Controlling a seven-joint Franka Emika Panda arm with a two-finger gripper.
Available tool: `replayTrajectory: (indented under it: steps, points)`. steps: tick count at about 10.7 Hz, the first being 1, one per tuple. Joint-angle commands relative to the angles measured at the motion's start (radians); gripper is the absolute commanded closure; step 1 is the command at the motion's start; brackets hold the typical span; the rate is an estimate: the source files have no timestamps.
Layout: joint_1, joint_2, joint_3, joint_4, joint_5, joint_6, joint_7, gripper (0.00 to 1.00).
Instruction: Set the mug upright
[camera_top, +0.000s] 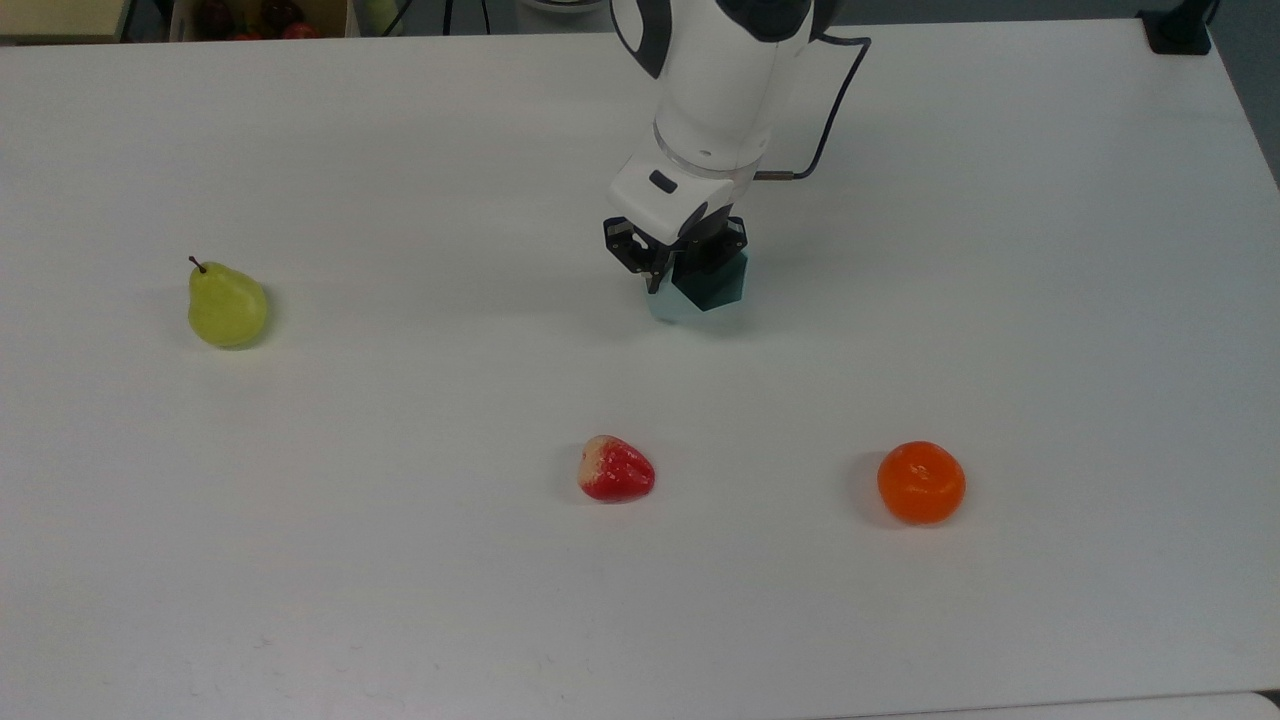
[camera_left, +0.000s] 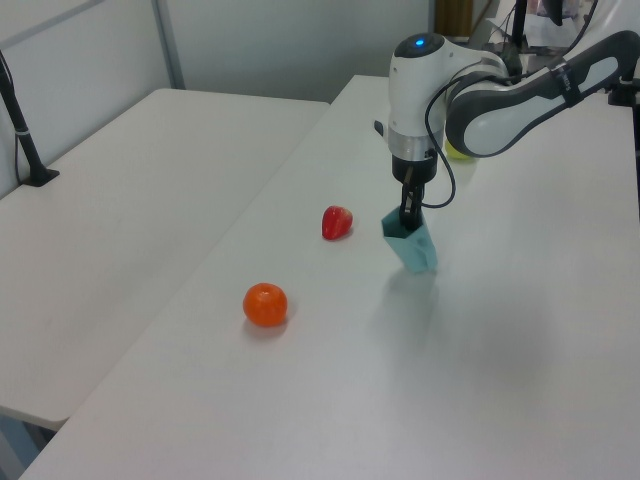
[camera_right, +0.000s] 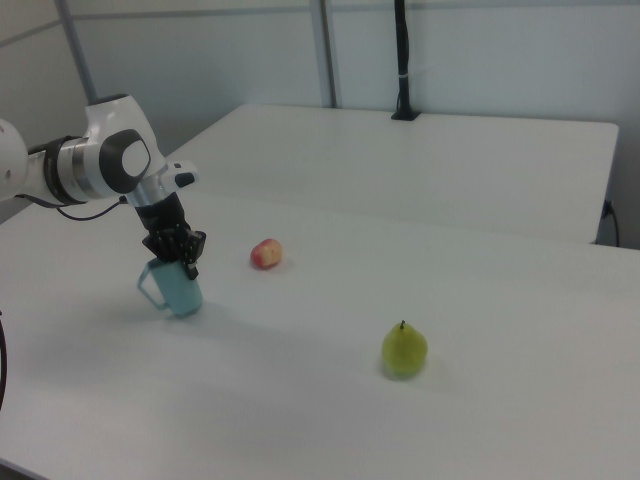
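The pale teal faceted mug (camera_top: 672, 304) stands mouth-up with a slight tilt near the table's middle in the top view. My gripper (camera_top: 680, 270) points straight down and is shut on the mug's rim, one finger inside the dark opening. In the left view the mug (camera_left: 413, 247) hangs under the gripper (camera_left: 406, 214) with its narrow base at the tabletop; whether it touches I cannot tell. In the right view the mug (camera_right: 180, 289) shows its handle on the right view's left, with the gripper (camera_right: 179, 256) on its rim.
A yellow-green pear (camera_top: 226, 306) lies far to the top view's left. A red fruit (camera_top: 616, 470) and an orange (camera_top: 920, 482) lie nearer the front edge. The white table (camera_top: 1050, 300) has wide bare room around the mug.
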Motion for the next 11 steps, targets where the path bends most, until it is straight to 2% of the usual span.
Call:
replayTrajectory:
  steps: [1,2,5,8,9,10,11]
  points:
    - [-0.014,-0.033,-0.004,-0.032,0.034,0.015,-0.045,0.37]
    - [-0.02,-0.042,-0.004,-0.029,0.034,-0.002,-0.043,0.03]
    - [-0.028,-0.101,-0.005,-0.021,0.033,-0.103,-0.046,0.0]
    - [-0.075,-0.214,-0.005,-0.02,0.039,-0.206,-0.04,0.0]
    - [-0.098,-0.252,-0.005,-0.02,0.065,-0.231,-0.042,0.0]
    - [-0.13,-0.298,-0.008,-0.02,0.13,-0.254,-0.043,0.0]
    - [-0.158,-0.335,-0.01,-0.02,0.166,-0.281,-0.045,0.0]
